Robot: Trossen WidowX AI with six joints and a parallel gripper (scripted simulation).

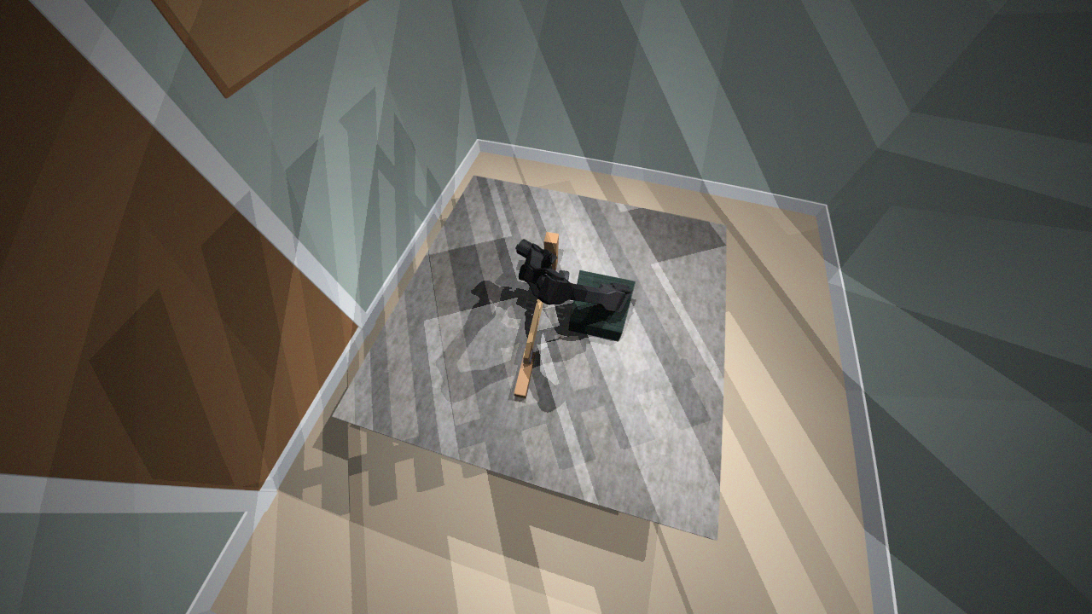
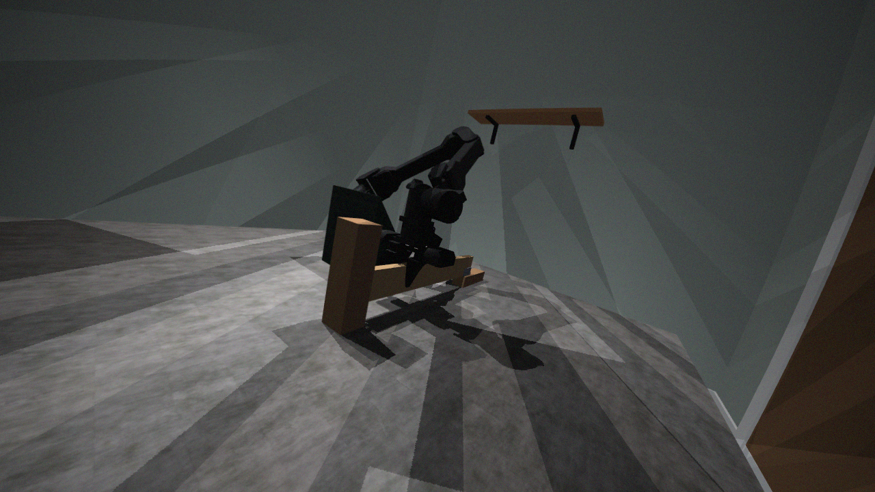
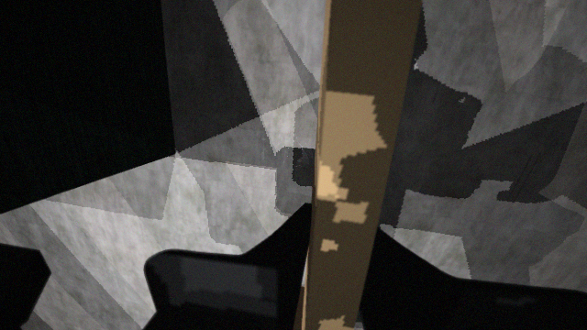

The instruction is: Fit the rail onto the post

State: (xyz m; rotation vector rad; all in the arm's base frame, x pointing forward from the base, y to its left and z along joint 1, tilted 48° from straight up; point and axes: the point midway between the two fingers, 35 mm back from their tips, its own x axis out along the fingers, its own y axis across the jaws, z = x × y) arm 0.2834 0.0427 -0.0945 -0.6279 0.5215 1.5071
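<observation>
Pale wooden rail (image 3: 358, 151), long and shadow-dappled, sits clamped in the black pincer (image 3: 339, 261) beside the post (image 2: 350, 274).

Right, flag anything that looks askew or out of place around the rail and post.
Nothing stands out. The rail runs roughly level from the upright post to the low footboard block, and its near end appears to meet the post, though the pegs cannot be seen. The gripper has its fingers shut on the rail.
</observation>
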